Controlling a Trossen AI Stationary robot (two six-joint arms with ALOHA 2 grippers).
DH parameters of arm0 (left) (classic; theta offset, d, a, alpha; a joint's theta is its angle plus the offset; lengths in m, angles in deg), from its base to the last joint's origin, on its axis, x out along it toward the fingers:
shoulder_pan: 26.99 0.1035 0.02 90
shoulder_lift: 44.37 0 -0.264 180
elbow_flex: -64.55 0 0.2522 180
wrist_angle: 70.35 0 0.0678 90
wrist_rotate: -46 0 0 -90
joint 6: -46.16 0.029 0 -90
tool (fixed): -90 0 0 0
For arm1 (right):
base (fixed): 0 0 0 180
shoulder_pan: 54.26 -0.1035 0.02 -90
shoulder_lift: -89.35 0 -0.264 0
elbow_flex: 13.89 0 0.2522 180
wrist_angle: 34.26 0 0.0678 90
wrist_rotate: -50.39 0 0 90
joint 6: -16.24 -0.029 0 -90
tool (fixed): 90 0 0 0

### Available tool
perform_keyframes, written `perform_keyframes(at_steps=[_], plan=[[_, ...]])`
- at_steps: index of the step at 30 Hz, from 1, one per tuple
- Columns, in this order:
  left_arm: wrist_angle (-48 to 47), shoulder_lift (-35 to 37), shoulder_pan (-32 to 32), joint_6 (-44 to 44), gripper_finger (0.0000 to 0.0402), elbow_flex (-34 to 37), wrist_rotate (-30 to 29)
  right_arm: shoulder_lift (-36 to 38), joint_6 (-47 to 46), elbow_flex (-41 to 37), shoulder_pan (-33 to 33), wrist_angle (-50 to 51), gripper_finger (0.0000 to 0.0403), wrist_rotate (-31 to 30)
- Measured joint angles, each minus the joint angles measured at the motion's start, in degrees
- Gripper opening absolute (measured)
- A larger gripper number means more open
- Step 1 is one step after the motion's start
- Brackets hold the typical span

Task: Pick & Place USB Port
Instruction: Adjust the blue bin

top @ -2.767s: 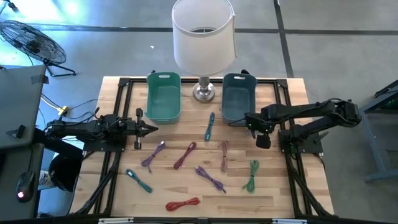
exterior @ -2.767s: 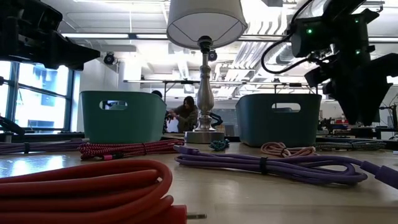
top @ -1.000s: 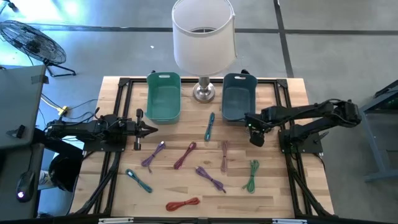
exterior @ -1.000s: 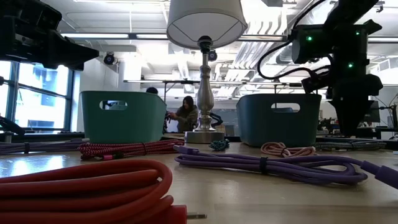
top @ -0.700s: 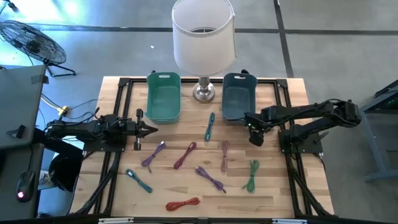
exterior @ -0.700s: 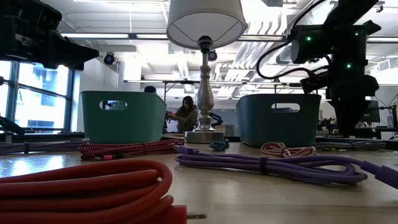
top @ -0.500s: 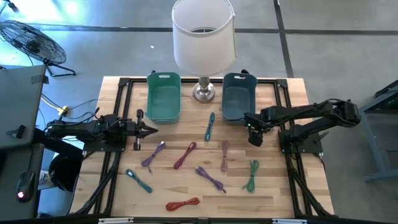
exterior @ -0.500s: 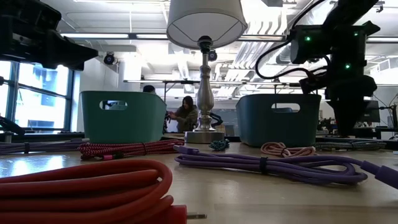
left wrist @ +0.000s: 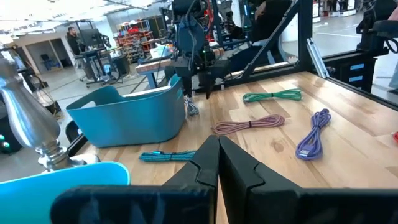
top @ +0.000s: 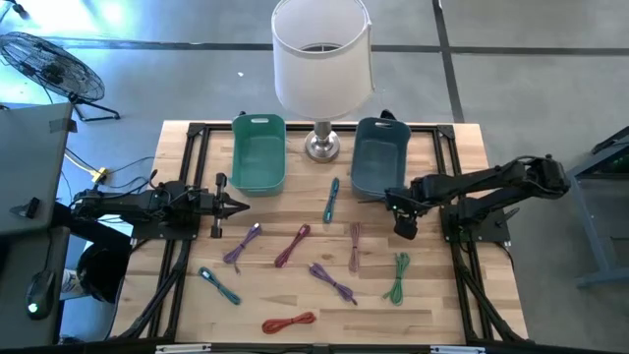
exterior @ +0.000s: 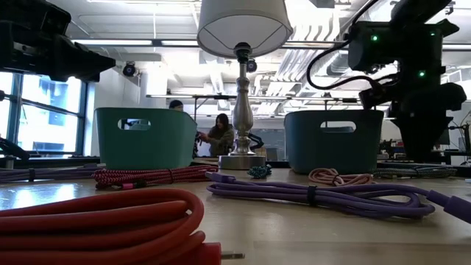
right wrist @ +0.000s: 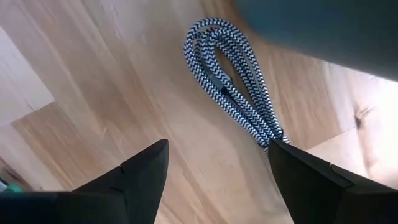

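Since a moment ago the right gripper (top: 403, 228) has dropped lower, fingers apart, over the black-and-white cable (right wrist: 239, 93) beside the dark bin (top: 377, 157). Left gripper (top: 239, 205) waits left, fingers together.

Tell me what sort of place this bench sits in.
Probably a shared robotics lab or workshop: exposed ceiling ducts overhead, a person at a workstation behind the table, and stocked shelving racks farther back.

Table (top: 432, 295): pale wood planks, matt. Bins (top: 258, 157): smooth plastic. Lamp base (exterior: 242, 110): shiny metal. Shade (top: 321, 54): white cloth. Black-white cable (right wrist: 239, 81): braided weave.
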Motion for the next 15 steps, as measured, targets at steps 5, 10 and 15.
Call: perform_keyframes(at_steps=[5,10,15], plan=[[0.0,0.0,0.0,0.0,0.0005,0.0,0.0,0.0,0.1,0.0,-0.9,0.4,0.0268,-1.5],[0.0,0.0,0.0,0.1,0.0005,0.0,0.0,0.0,0.6,0.0,-1.3,0.1,0.0268,-4.3],[0.0,0.0,0.0,0.1,0.0005,0.0,0.0,0.0,1.1,0.3,-1.3,0.2,0.0268,-4.7]])
